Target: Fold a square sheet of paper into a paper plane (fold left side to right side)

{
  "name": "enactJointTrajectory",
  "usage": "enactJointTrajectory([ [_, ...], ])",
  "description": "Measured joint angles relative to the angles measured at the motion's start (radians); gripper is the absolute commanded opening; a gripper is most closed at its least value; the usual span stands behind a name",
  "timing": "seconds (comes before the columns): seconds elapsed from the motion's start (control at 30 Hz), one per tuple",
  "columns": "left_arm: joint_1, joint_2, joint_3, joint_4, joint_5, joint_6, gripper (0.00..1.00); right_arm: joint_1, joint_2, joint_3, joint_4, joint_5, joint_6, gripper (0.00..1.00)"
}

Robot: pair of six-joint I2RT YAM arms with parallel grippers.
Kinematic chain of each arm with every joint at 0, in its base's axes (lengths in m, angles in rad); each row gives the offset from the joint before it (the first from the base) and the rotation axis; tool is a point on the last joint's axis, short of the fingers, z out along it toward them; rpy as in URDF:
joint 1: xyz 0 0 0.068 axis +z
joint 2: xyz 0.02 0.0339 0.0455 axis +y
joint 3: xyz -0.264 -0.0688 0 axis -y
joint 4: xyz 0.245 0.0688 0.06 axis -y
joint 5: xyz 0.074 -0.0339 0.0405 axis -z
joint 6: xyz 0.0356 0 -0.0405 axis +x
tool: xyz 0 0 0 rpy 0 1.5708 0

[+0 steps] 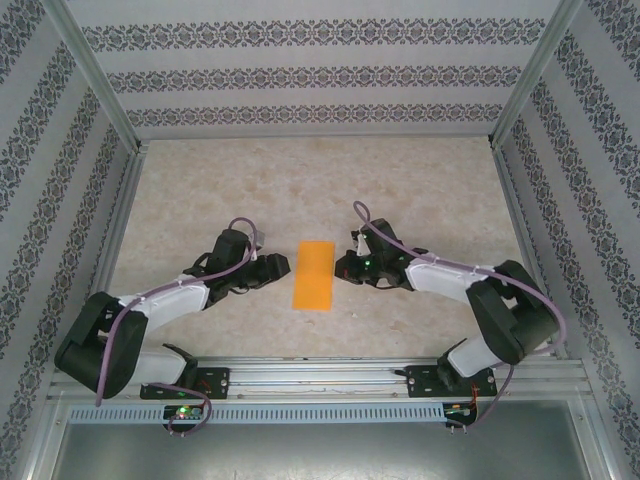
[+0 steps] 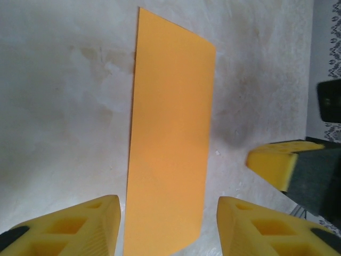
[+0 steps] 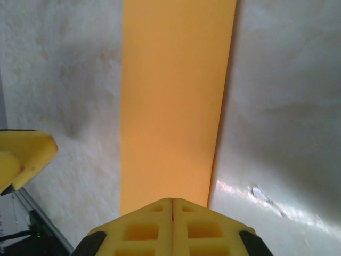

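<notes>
Claw on my right arm (image 3: 172, 201) is pressed together with nothing visibly pinched, tips at the right long edge of the thin bright orange paper rectangle (image 1: 313, 276) lying flat on the pale table (image 1: 420, 190). My left claw (image 2: 168, 213) stands spread just beside the paper's left side. Light, limp and slippery, I judge, so I'd take a corner gently.

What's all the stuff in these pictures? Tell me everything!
square sheet of paper: one, bright orange, a narrow rectangle lying flat on the table between the grippers
table: one, pale mottled beige, under everything
walls: three, white with dark patterned stripes, around the table
metal rail: one, silver, along the near edge under the arm bases
left gripper: one, yellow fingers apart, at the paper's left side
right gripper: one, yellow fingers shut together, at the paper's right edge
</notes>
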Motion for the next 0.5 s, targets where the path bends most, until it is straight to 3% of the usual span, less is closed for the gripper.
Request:
enactJointTrajectory([
  [0.5, 0.002, 0.076, 0.004, 0.009, 0.055, 0.011, 0.46, 0.015, 0.177, 0.062, 0.064, -0.015, 0.024, 0.0],
])
